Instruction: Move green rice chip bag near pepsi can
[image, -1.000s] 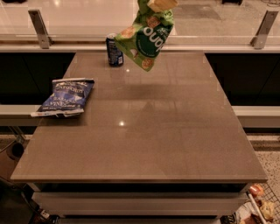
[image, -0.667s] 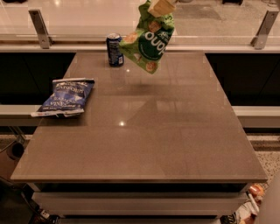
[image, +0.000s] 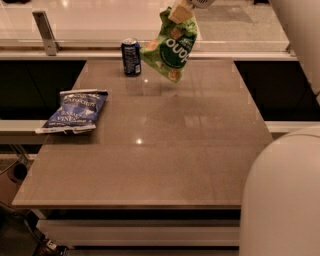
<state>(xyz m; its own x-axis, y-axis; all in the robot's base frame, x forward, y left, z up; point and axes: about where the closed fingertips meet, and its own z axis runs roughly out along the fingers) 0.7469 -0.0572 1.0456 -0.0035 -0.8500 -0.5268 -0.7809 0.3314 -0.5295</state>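
The green rice chip bag (image: 171, 49) hangs in the air above the far end of the table, its lower corner a little right of the pepsi can (image: 131, 57). The can stands upright near the table's far edge. My gripper (image: 181, 11) is at the top of the view, shut on the bag's upper end, and only its lower part shows. The bag's bottom edge hangs just above the table surface.
A dark blue chip bag (image: 74, 110) lies flat near the table's left edge. The brown table (image: 165, 150) runs toward me. A metal post (image: 45, 32) stands behind the far left corner. My pale arm (image: 282, 195) fills the lower right and upper right.
My arm has moved and now covers the right side. The held green bag stays beside the can, slightly lower and farther right.
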